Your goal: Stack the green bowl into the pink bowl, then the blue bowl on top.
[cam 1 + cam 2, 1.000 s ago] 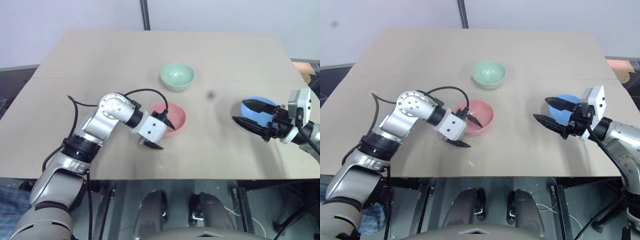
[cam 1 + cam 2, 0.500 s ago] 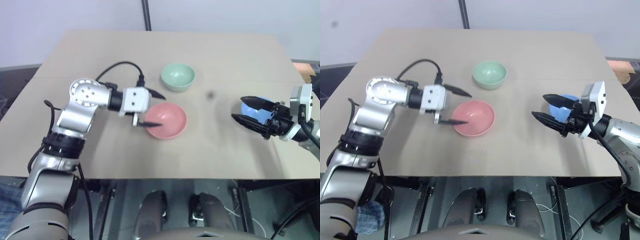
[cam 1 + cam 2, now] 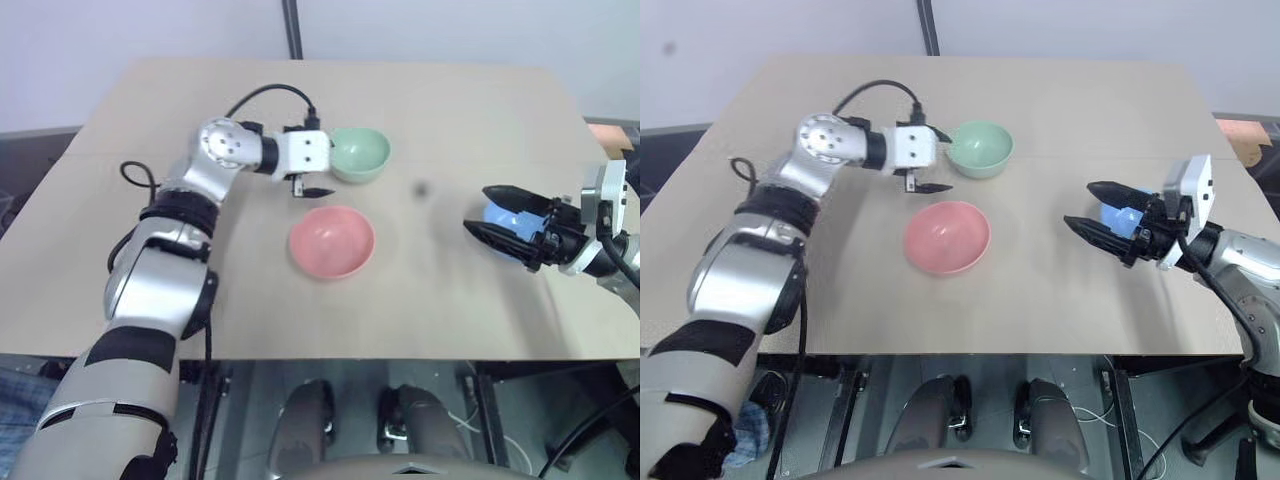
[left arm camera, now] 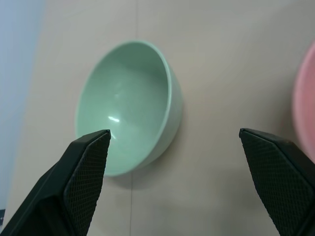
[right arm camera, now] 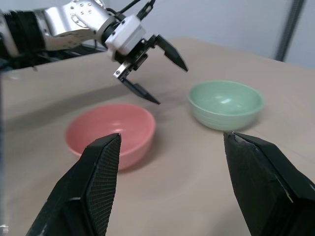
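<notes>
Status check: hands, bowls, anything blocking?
Left hand open beside green bowl, not gripping. Right hand open, over blue bowl. Pink bowl empty. Nothing blocking.

Bright, even, diffuse light, soft faint shadows under the pink bowl and green bowl, small glint inside the green bowl in the left wrist view, desk matte without glare, near fingers soft-edged in both wrist views

Plain bowls — mint-green bowl, salmon-pink bowl, sky-blue bowl — on a tan table.
</notes>
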